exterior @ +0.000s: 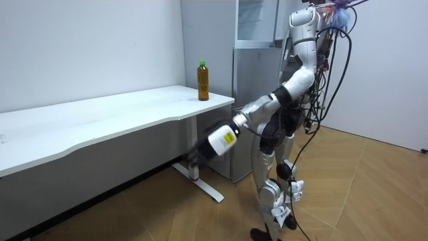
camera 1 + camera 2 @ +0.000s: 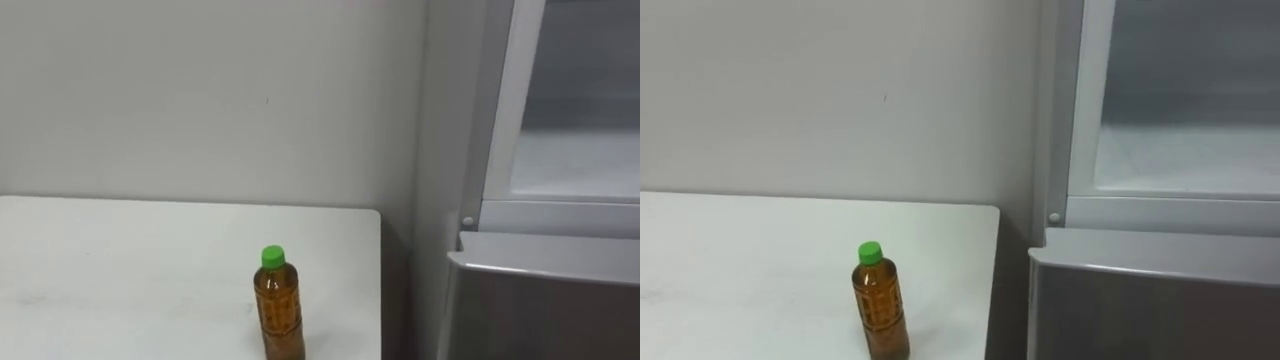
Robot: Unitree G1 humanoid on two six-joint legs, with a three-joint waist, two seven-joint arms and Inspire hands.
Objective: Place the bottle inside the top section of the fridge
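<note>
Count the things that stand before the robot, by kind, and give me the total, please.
Bottle: 1
Table: 1
Fridge: 1
Total: 3

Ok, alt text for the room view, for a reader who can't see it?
An amber bottle with a green cap stands upright near the end of a white table, beside a grey fridge. The robot stands before the fridge, its left hand out below tabletop height.
</note>
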